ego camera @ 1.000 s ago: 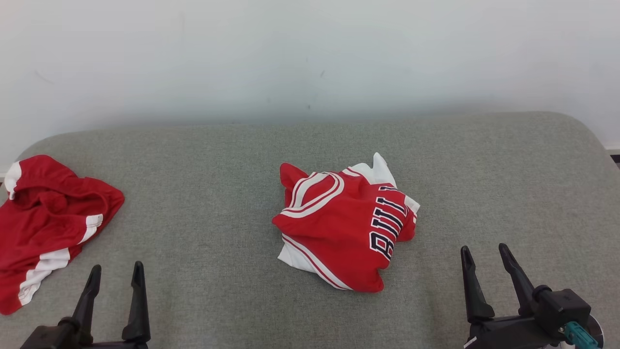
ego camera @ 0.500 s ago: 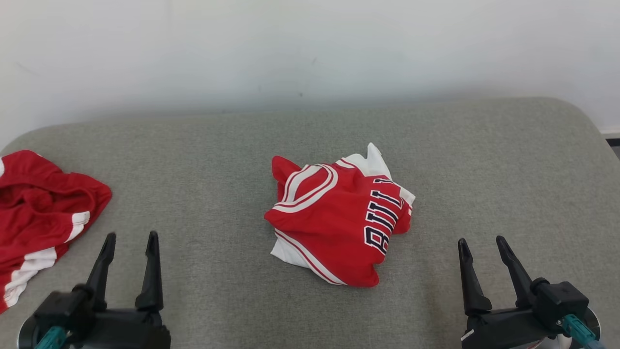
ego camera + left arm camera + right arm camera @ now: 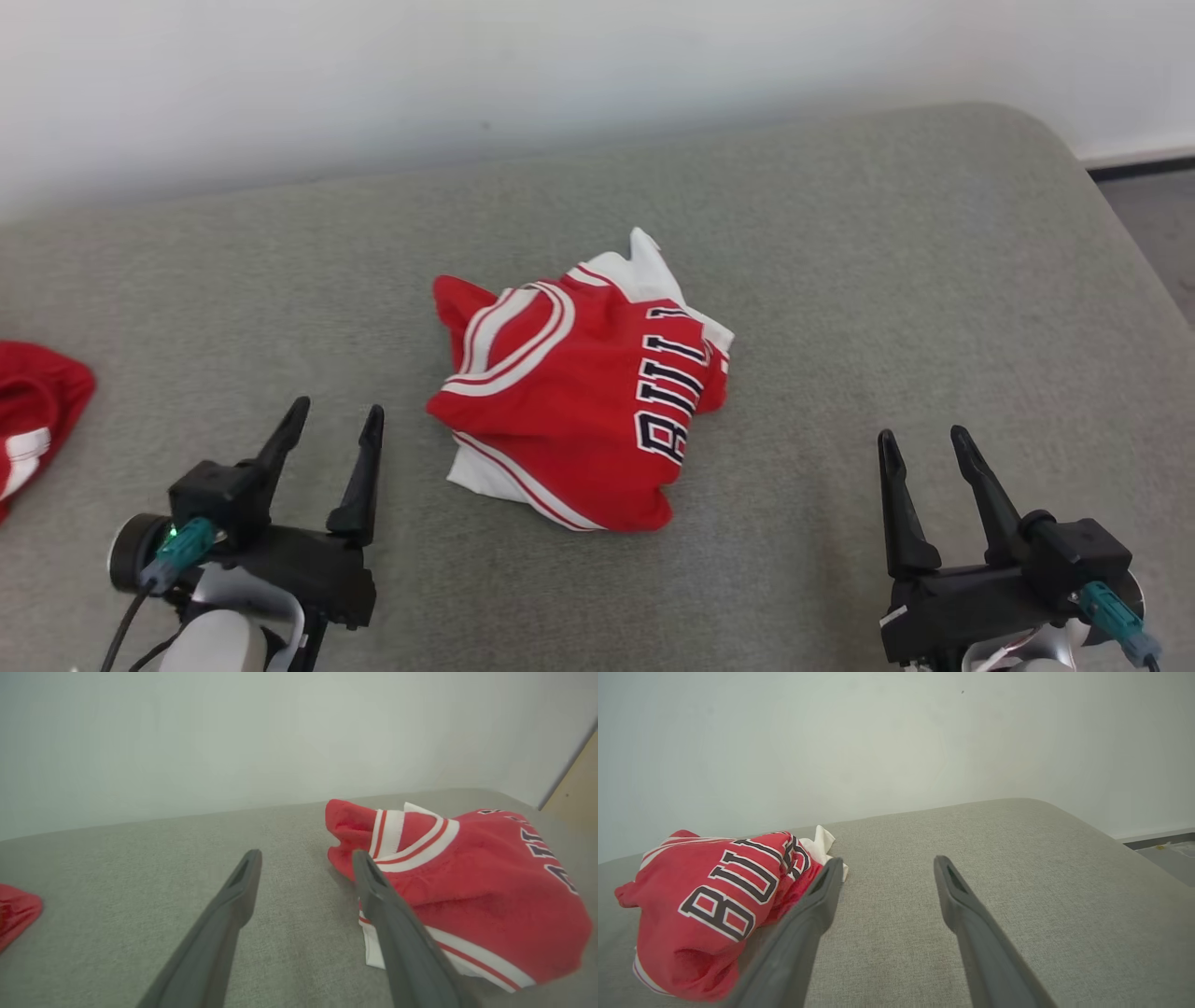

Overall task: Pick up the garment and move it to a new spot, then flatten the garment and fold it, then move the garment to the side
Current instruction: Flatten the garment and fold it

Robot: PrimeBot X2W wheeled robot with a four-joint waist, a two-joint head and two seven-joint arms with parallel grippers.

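The garment (image 3: 579,401), a red jersey with white trim and dark block letters outlined in white, lies crumpled in a heap near the middle of the grey cushion (image 3: 840,261). A white inner layer pokes out at its far edge and again at its near left corner. The striped neckline faces up on its left half and the lettering runs down its right half.

I have my left gripper (image 3: 338,408) near the jersey's left side, fingers pointing away from me and slightly rightward. Its jaws stand wide apart with nothing between them but bare cushion. From the head view there is a gap between its right finger and the cloth. In the left wrist view that finger (image 3: 373,886) crosses in front of the jersey's edge, with the red collar just beyond its tip.

My right gripper (image 3: 921,435) sits at the lower right, well apart from the jersey, and it too is spread wide and holds nothing. In the right wrist view its left finger (image 3: 822,891) lines up with the lettered side of the heap, while open cushion lies ahead between the two fingers.

I cannot tell whether either gripper touches the cushion.

A second red cloth with white stripes (image 3: 37,401) lies at the cushion's far left, cut off by the frame. A pale wall (image 3: 467,65) runs behind the cushion, and grey floor (image 3: 1153,215) shows past its right end.
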